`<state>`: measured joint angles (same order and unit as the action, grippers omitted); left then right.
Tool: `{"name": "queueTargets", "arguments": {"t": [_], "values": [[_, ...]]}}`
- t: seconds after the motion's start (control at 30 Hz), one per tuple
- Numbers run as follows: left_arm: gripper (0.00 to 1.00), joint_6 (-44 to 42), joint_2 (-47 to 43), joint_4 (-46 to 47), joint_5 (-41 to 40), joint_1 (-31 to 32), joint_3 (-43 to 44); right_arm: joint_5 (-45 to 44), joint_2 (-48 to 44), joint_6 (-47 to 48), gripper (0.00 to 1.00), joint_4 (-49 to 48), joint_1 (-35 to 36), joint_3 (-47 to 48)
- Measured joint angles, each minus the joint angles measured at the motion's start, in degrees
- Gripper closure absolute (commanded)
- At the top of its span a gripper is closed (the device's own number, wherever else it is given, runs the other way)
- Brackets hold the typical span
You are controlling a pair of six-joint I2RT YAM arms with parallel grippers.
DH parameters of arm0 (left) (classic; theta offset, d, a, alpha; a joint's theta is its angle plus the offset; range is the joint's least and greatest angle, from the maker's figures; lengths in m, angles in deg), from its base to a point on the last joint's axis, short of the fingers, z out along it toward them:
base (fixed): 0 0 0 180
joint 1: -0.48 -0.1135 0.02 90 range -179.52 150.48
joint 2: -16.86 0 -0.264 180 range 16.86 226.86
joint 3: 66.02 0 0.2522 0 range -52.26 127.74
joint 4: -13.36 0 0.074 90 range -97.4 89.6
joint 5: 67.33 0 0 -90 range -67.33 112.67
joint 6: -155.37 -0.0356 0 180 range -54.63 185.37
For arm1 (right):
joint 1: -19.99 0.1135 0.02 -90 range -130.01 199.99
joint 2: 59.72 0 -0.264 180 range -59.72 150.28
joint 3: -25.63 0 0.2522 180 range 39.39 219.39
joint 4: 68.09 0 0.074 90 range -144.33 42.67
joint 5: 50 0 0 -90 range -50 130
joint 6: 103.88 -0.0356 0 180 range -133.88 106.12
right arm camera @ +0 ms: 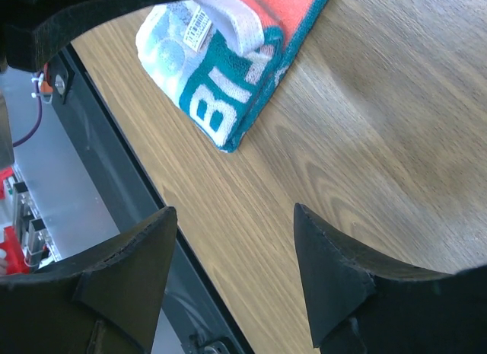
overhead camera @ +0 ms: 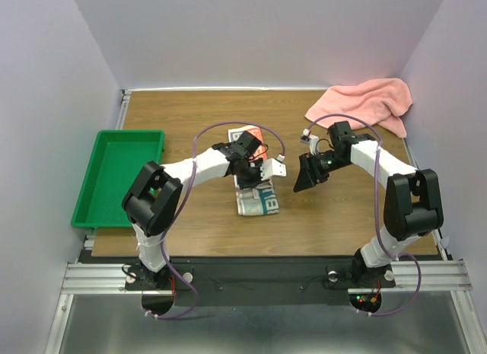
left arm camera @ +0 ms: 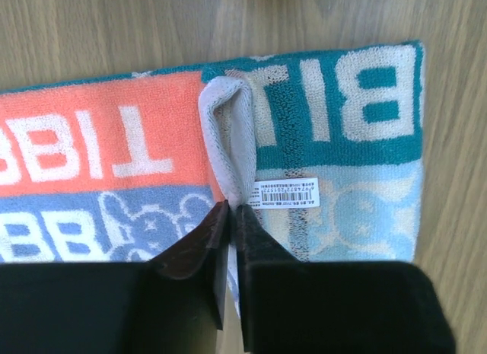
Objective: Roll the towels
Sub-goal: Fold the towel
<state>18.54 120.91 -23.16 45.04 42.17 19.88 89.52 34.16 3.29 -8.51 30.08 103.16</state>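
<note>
Left claw point(left arm camera: 230, 215): is pinching a raised grey fold of the printed towel point(left arm camera: 335, 141), jaws almost together.
Right claw point(right arm camera: 234, 272): is hanging wide apart and holding nothing, over bare wood just right of the printed towel.
Printed towel: is lying folded near the middle of the table point(overhead camera: 342, 217), showing orange, teal and blue bands.
Pink towel point(overhead camera: 365, 103): is lying crumpled in the far right corner.
Green tray point(overhead camera: 114, 179): is sitting at the left edge.
</note>
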Motion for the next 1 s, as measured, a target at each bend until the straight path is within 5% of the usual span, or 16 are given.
{"name": "queueTargets", "arguments": {"t": [0.3, 0.53, 0.67, 0.87, 1.0], "values": [[0.24, 3.37, -3.17, -1.51, 2.03, -5.09, 0.42, 1.88, 0.26, 0.02, 0.53, 0.09, 0.00, 0.26], [0.20, 4.48, -25.29, 4.66, 2.75, -5.55, -9.42, 6.36, 1.55, -1.07, 0.53, -0.72, 0.63, 3.19], [0.20, 4.44, -36.94, 9.62, -1.36, 1.81, -21.18, 7.61, 4.39, -3.48, 0.53, -3.08, 3.91, 6.80], [0.20, 4.26, -36.98, 17.84, -16.85, 20.37, -36.96, 9.86, 12.44, -7.45, 0.53, -8.02, 11.80, 9.75], [0.20, 4.22, -31.06, 22.18, -25.00, 24.26, -38.10, 9.64, 16.26, -10.16, 0.53, -11.32, 14.32, 9.60]]}}
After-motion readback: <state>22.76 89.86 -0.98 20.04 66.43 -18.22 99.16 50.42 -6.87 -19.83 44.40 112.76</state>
